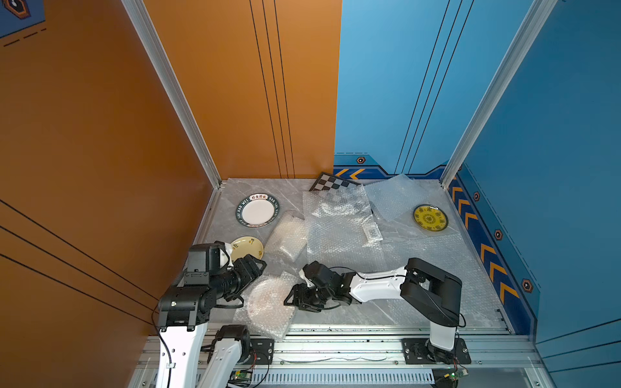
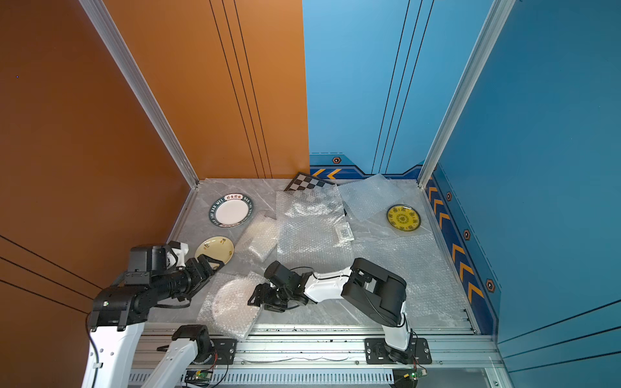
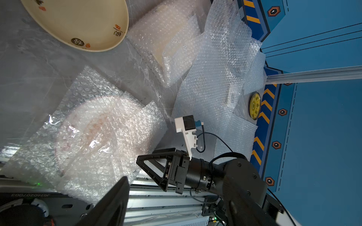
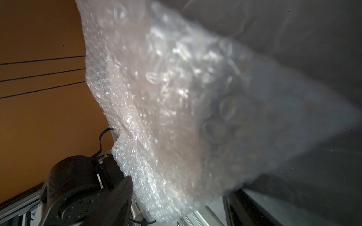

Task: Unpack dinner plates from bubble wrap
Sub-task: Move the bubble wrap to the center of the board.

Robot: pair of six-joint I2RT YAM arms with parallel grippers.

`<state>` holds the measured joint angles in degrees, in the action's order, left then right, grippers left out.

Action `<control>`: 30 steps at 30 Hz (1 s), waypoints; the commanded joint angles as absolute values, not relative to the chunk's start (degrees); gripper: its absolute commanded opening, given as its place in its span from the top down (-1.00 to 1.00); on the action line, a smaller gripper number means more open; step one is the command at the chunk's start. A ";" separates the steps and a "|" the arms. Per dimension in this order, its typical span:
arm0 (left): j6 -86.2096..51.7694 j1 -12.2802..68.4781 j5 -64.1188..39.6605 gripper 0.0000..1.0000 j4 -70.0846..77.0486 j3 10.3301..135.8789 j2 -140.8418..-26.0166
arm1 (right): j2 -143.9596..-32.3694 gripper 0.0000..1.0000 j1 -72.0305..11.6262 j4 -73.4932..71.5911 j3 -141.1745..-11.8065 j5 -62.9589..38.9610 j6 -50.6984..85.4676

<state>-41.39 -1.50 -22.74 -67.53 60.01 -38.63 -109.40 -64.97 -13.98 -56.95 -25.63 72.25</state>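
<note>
**Wrapped plate at the front edge, right jaws about its wrap**

Nearest, beside the aluminium rail (image 1: 336, 349), a wrapped plate (image 1: 267, 300) is seen sealed in bubble wrap (image 1: 270, 331). A faint reddish pattern shows through, and no writing can be read on it. The right gripper (image 1: 291, 295) is laid low at this parcel's right edge. Its jaws are held apart with a corner of the wrap between them, and no pinch can be made out. The left gripper (image 1: 259, 263) is held between the parcel and a bare cream plate (image 1: 247, 248), jaws spread and nothing gripped. That plate is marked with dark Chinese characters and small orange motifs.

A folded bundle (image 1: 289, 238) of wrap lies next to it. Loose sheets (image 1: 339, 228) are spread across the middle, with a small white box (image 1: 372, 231) among them, its print too small to read. Farther off, a white plate (image 1: 258, 211) is ringed in dark green with white capitals, "WEI" and "SHI" among them, and red characters. A yellow plate (image 1: 430, 217) lies near the blue wall (image 1: 403, 84). A checkerboard (image 1: 331, 183) is partly covered at the back. The table (image 1: 228, 191) is grey marble, flanked by an orange wall (image 1: 100, 134).
</note>
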 commanded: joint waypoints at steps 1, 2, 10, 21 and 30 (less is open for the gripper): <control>-39.91 -1.93 -23.60 -0.53 -68.99 61.28 -38.67 | -111.96 -0.37 -64.55 -14.06 -57.09 -21.28 73.75; -39.90 -1.92 -23.64 -0.53 -68.99 61.17 -38.60 | -111.97 -0.34 -64.52 -13.72 -57.38 -20.53 73.47; -39.62 -2.03 -23.80 -0.54 -68.99 59.99 -38.33 | -114.25 0.08 -64.16 -17.04 -58.60 -16.89 73.49; -38.17 -2.11 -24.08 -0.55 -68.99 59.41 -38.64 | -107.78 0.73 -58.15 -7.40 -57.15 -14.59 67.23; -37.17 -2.11 -25.21 -0.55 -68.38 51.59 -38.47 | -104.79 0.77 -48.33 12.54 -63.48 -19.20 47.88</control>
<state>-38.46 -1.56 -23.88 -67.55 53.60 -39.16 -104.88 -50.19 1.04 -60.86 -18.24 57.21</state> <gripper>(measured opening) 0.775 0.117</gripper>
